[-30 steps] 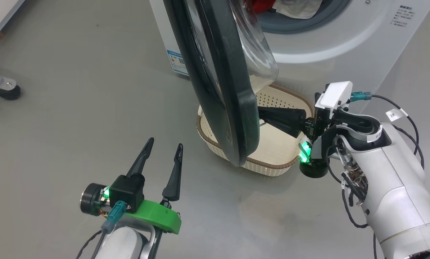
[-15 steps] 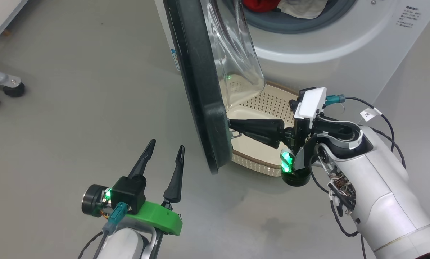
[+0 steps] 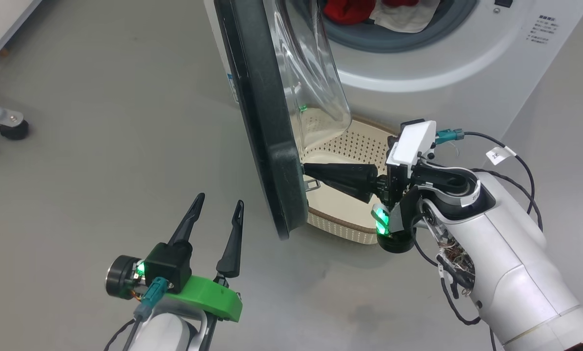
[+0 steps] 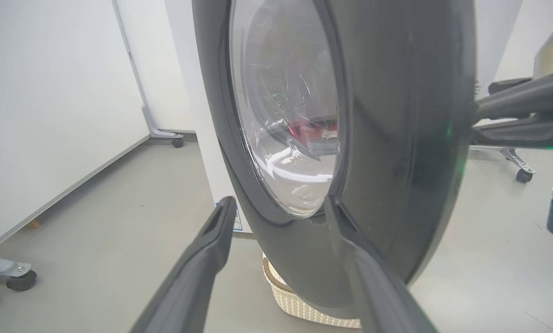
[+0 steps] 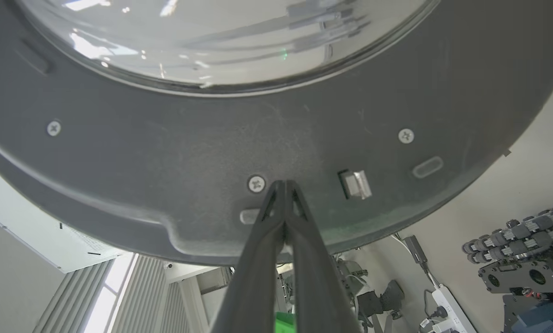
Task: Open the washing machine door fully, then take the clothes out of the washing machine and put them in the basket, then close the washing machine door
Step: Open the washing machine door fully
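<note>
The washing machine door [image 3: 267, 122] now stands further open than a second ago. Its black rim, which then hung across the basket [image 3: 342, 227], now shows almost edge-on to the head view, to the left of the basket, so most of the cream basket floor is uncovered. The right gripper [image 3: 305, 170] has followed the swing. Its two fingers are pressed together with nothing between them, and the tip bears on the door's inner rim beside a screw, with the latch tab just off to one side. The left gripper [image 3: 221, 199] is spread and empty, well above the floor on the door's outer side and apart from it.

The red and white clothes [image 3: 364, 10] lie in the mouth of the washing machine [image 3: 442, 63], just above the basket at its foot. The door looks not quite fully open, so the opening push probably needs a little more travel. After that, the way from drum to basket should be free.
</note>
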{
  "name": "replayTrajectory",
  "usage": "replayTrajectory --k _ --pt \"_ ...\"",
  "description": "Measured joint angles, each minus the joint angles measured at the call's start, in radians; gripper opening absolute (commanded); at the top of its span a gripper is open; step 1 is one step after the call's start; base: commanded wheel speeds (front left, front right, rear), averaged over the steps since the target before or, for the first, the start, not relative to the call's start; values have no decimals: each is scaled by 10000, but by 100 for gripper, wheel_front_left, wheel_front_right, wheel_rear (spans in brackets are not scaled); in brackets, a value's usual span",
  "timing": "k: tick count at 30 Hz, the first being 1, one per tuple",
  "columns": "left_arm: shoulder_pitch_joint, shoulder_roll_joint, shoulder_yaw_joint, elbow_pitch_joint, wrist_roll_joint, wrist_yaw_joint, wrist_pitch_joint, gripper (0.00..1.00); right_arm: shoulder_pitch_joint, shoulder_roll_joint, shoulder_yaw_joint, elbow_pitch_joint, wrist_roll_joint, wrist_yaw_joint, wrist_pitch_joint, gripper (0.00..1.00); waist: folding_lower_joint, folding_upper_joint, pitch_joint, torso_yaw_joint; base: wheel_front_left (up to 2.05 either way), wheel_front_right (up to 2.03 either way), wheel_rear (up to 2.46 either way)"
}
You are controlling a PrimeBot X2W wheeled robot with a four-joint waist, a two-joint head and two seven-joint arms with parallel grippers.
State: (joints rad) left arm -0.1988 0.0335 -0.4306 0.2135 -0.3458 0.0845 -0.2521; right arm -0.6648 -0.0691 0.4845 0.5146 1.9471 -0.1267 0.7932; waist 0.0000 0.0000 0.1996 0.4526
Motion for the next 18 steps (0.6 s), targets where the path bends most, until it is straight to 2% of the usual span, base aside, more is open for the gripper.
replayTrajectory --k 3,7,11,15,18 --pt "54 0 123 19 10 0 0 100 7 -33 92 -88 -602 59 -286 0 0 0 -127 -126 0 0 0" --pt "59 2 336 115 276 0 0 100 134 -399 188 -267 -1344 560 -792 0 0 0 -334 -339 0 0 0" --pt "130 40 614 157 311 0 0 100 442 -951 389 -410 -2071 920 -1254 0 0 0 -577 -607 0 0 0" --pt "245 165 951 161 311 0 0 100 781 -1402 796 -673 -3124 1302 -1829 0 0 0 -810 -941 0 0 0" --pt "407 222 1122 178 311 0 0 100 935 -1937 1197 -943 -4349 1724 -2527 0 0 0 -974 -1228 0 0 0"
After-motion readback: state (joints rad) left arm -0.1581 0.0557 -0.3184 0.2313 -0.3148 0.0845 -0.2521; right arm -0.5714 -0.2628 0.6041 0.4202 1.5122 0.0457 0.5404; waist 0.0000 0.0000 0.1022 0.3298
